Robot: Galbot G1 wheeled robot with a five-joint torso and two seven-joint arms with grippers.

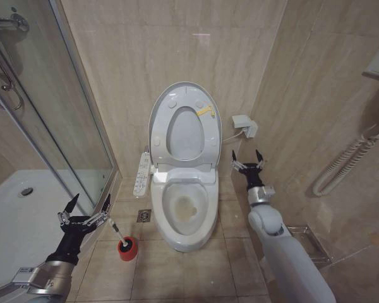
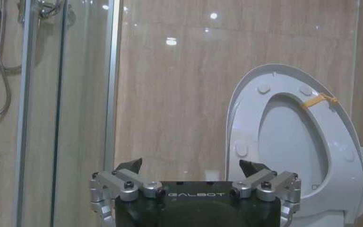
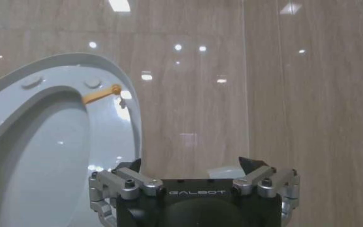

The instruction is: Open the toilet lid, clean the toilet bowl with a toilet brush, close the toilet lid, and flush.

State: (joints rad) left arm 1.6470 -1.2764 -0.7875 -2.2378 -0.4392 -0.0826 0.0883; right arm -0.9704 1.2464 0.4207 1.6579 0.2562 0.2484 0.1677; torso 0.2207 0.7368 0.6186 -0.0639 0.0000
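With the lid already up, the cleaning has yet to begin.

Head view, progress: the toilet lid [image 1: 184,91] stands raised against the tiled wall with the ring seat [image 1: 185,136] lifted in front of it, so the opening step looks done; brushing, closing and flushing all appear still to come.
Head view, bowl: the toilet bowl [image 1: 187,211] lies exposed on the floor, white ceramic with a yellowish stain in its hollow.
Head view, brush: the toilet brush [image 1: 115,230] stands untouched in its red cup [image 1: 127,249] on the floor tiles, just left of the bowl, thin white handle leaning toward the left tool.
Head view, left tool: the left tool [image 1: 88,207] hovers near the handle's top, fingers spread wide, holding nothing.
Head view, right tool: the right tool [image 1: 247,158] is raised beside the bowl's right side, fingers apart and empty.
Left wrist view: the left tool [image 2: 192,165] points at the wall, its dark tips well apart with nothing between them; the lid [image 2: 245,113] rises glossy white beyond it, round bumpers showing, a yellow tag [image 2: 319,100] on the seat, and the shower glass [image 2: 62,94] to one side.
Right wrist view: the right tool [image 3: 191,164] is likewise spread and empty, the lid's [image 3: 128,101] curved rim beside it.
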